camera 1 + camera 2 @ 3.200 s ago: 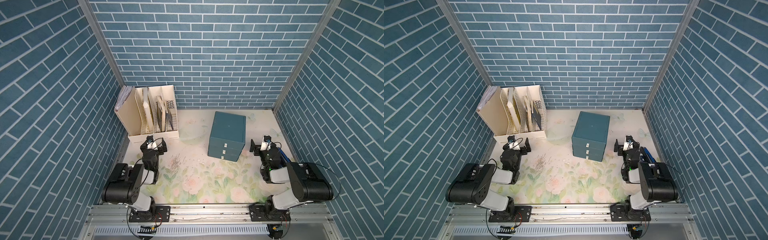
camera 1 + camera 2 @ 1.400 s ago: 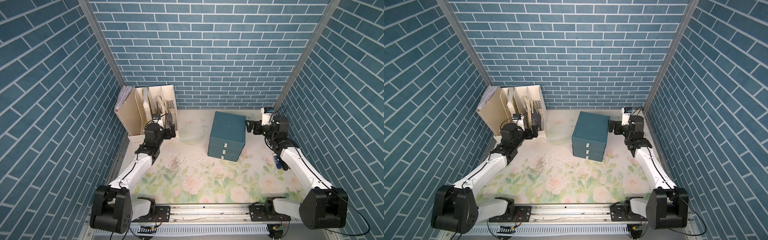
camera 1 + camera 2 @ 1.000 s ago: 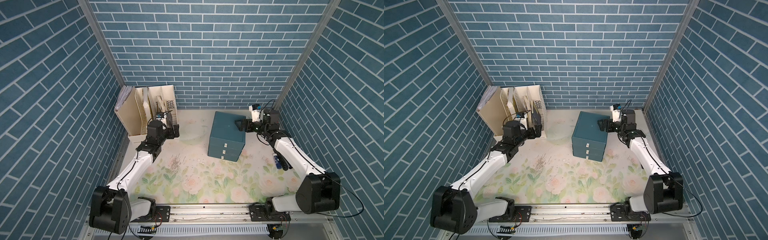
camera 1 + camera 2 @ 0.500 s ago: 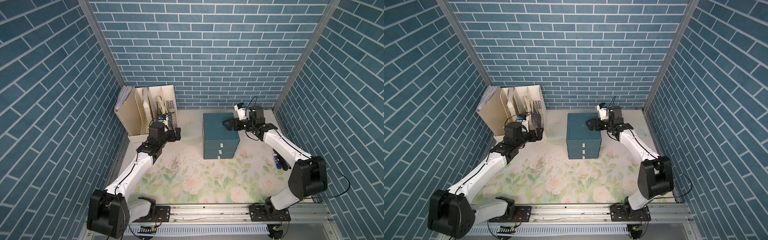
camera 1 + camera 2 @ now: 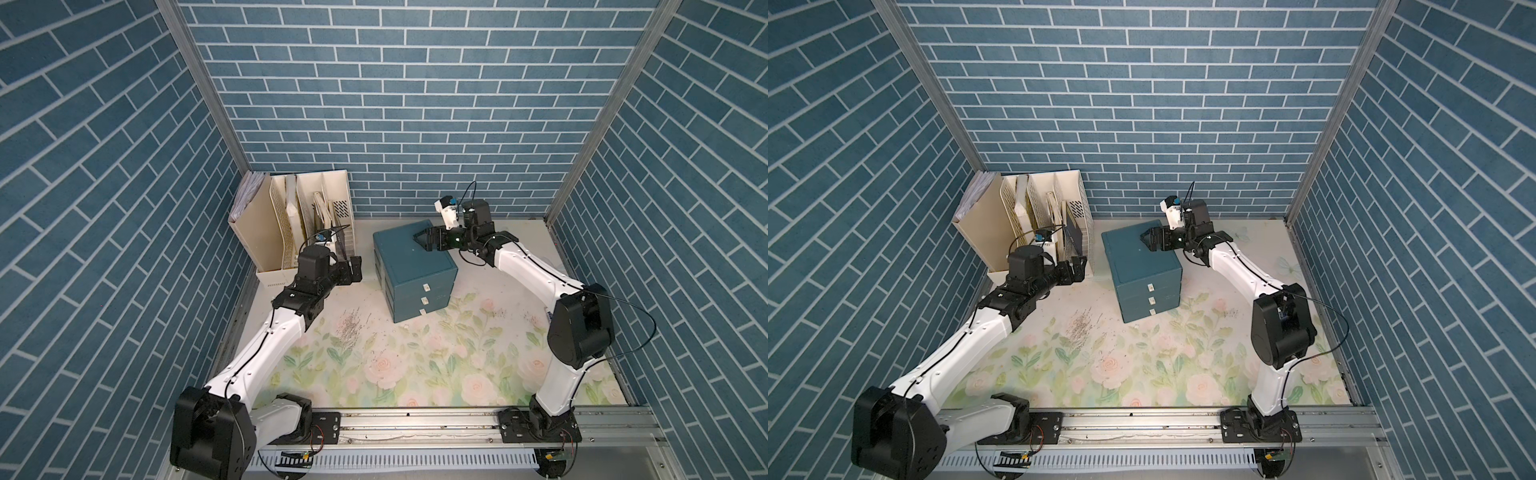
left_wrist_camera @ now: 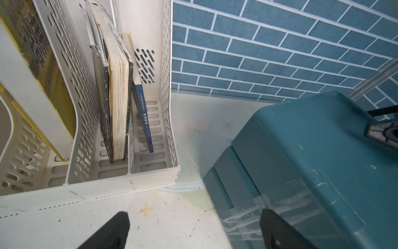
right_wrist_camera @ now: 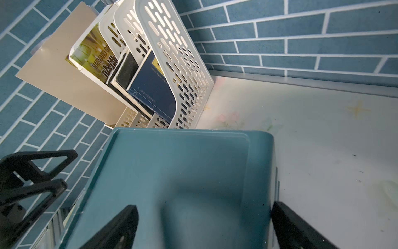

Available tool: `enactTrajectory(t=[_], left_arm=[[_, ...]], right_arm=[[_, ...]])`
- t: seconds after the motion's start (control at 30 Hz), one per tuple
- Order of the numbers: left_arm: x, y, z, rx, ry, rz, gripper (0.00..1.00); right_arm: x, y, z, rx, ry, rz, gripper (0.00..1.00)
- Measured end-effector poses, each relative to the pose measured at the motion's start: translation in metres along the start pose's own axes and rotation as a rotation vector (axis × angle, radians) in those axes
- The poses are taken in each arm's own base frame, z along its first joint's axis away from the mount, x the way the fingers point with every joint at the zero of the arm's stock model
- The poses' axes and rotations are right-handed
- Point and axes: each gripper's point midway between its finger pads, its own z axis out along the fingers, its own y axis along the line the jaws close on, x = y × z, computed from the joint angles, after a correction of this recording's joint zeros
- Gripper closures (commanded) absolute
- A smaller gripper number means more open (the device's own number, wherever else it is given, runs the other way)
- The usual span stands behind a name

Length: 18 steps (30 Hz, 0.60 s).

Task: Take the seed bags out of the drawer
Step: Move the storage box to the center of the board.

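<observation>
The seed bags are hidden. The teal drawer cabinet (image 5: 415,266) (image 5: 1142,266) stands at the back middle of the table, turned slightly, with all three of its drawers (image 5: 424,299) shut. My right gripper (image 5: 426,240) (image 5: 1152,240) (image 7: 204,226) is open, low over the cabinet's top near its back edge, and one fingertip (image 7: 288,226) reaches past the side. My left gripper (image 5: 356,269) (image 5: 1077,270) (image 6: 193,228) is open with nothing in it, just left of the cabinet (image 6: 312,172) above the table.
A cream file rack (image 5: 299,224) (image 6: 168,107) holding books stands at the back left, right behind my left gripper. Brick-patterned walls close the table in on three sides. A floral mat (image 5: 415,365) covers the front area between the arms.
My right gripper has swept left across the cabinet's top, and the cabinet has slid left and turned. My left gripper has edged right toward the cabinet. Both stay open.
</observation>
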Motion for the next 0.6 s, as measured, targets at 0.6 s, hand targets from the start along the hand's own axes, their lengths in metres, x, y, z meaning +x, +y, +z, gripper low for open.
enactTrajectory(t=[0.6], left_arm=[[-0.008,-0.064,0.005,0.137,0.034,-0.044,0.03]], right_arm=[[-0.021,0.017,-0.004,0.082,-0.023,-0.017,0.00]])
